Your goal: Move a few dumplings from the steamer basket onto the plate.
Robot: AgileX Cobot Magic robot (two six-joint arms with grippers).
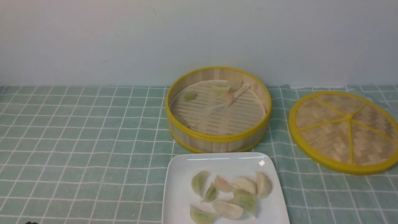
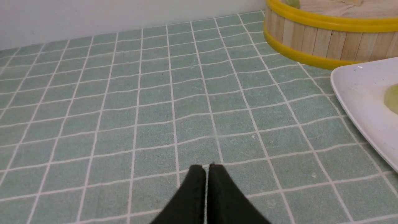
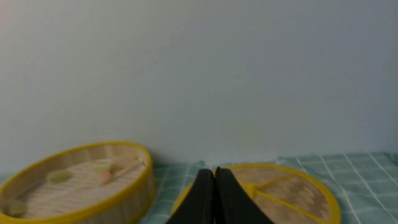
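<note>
Plate (image 1: 174,199) sits directly in front of the steamer basket (image 1: 217,141), rims nearly touching; judged placed so to keep each carry short. A cluster of dumplings (image 1: 231,194) lies on the plate, touching or overlapping, green, pinkish and cream. A few are in the basket along its far side, one green near the left wall (image 1: 189,96). Task judged largely met.

Woven lid (image 1: 345,130) lies flat to the right, apart from the basket, leaving its top open.

Left gripper (image 2: 206,168): fingers pressed together, empty, low over the checked cloth surface (image 1: 77,140) left of the plate. Right gripper (image 3: 214,171): fingers pressed together, empty, held high, well back from the lid.

Open room: wide bare cloth to the left. Plate's near edge is cut off in the front view.
</note>
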